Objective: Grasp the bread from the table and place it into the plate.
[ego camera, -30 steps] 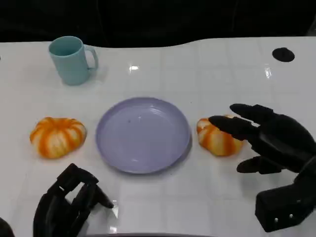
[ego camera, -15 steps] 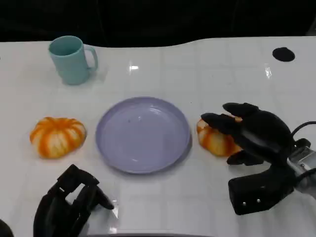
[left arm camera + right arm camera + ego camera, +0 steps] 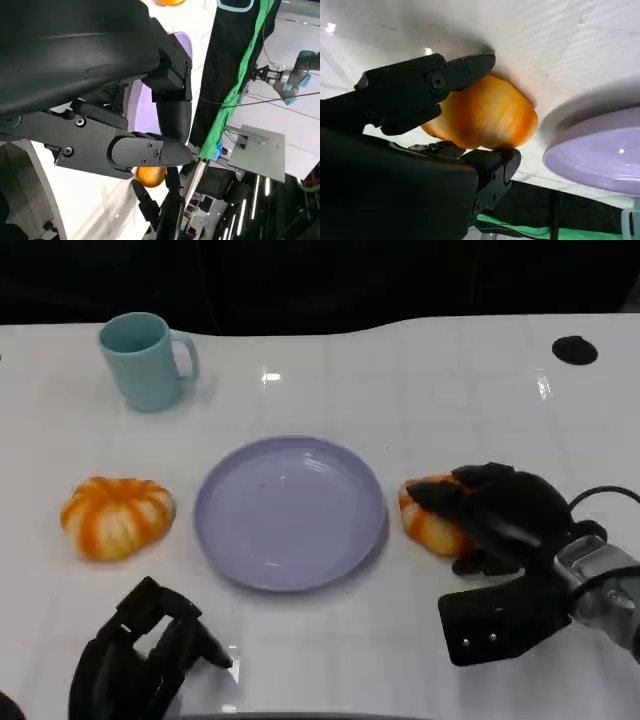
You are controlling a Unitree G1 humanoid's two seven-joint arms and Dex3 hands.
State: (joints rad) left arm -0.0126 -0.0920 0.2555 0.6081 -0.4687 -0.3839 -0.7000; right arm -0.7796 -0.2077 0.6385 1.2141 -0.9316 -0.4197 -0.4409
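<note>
Round orange-and-white striped bread roll [image 3: 432,525] on white counter [image 3: 450,390], just right of lilac round plate [image 3: 290,512]; right hand [image 3: 505,515] fingers [image 3: 427,80] cupped around it, touching. Probably light, soft, squashable: best gripped gently across broad sides. Left hand [image 3: 140,655] curled, empty

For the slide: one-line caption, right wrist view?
Right hand closing around the bread beside the purple plate.

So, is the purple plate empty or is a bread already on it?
Empty. The purple plate shows bare surface; one bread lies beside it under the right hand, another bread at its other side.
</note>
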